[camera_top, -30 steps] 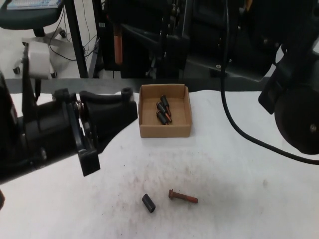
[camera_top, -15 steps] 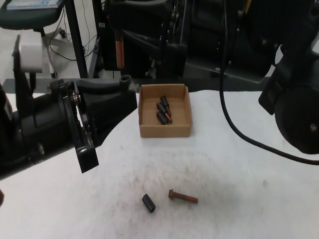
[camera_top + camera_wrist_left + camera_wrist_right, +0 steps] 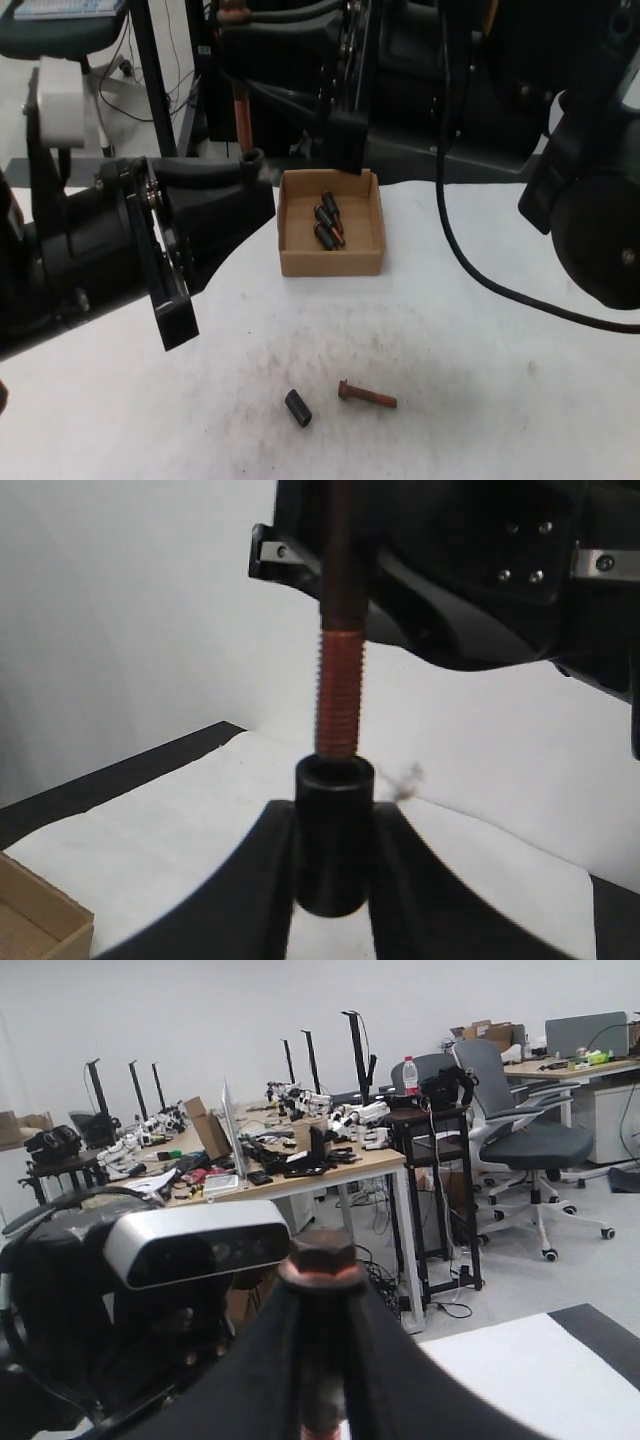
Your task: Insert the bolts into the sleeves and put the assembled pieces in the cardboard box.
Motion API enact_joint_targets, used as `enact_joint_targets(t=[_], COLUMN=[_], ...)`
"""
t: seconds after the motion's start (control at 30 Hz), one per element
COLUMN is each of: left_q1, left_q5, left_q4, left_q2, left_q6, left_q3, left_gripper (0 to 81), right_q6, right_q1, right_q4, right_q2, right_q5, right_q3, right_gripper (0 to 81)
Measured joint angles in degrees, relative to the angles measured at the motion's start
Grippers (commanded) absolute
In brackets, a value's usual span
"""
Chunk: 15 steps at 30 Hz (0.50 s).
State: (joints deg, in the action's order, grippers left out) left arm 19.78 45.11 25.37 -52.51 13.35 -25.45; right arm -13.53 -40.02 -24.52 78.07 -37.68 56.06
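Observation:
My left gripper (image 3: 334, 855) is shut on a black sleeve (image 3: 334, 835), held upright above the bench's left rear (image 3: 253, 157). My right gripper (image 3: 320, 1305) is shut on a copper bolt (image 3: 340, 680) just below its head (image 3: 321, 1260). The bolt (image 3: 240, 115) hangs straight down, its threaded tip at the sleeve's mouth. The cardboard box (image 3: 331, 262) stands mid-bench with several assembled pieces (image 3: 328, 220) inside. A loose sleeve (image 3: 298, 407) and a loose bolt (image 3: 367, 394) lie near the front edge.
White cloth (image 3: 480, 330) covers the bench, with open room to the right of the box. A black cable (image 3: 470, 250) drapes over the right side. The box corner (image 3: 40, 920) lies to one side of the held sleeve.
The left gripper rose and carried the sleeve up. The right gripper brought the bolt down until its tip met the sleeve's mouth.

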Motion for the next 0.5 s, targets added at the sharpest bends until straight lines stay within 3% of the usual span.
enact_joint_targets(t=[0.5], left_q1=[0.0], left_q5=[-1.5], left_q4=[0.05], left_q2=[0.0], left_q6=[-1.7], left_q3=[0.0], left_gripper=[0.3], right_q6=[0.23], right_q1=[0.0], right_q4=[0.13], right_q2=[0.0], right_q5=[0.0], right_q3=[0.01], right_gripper=[0.9])
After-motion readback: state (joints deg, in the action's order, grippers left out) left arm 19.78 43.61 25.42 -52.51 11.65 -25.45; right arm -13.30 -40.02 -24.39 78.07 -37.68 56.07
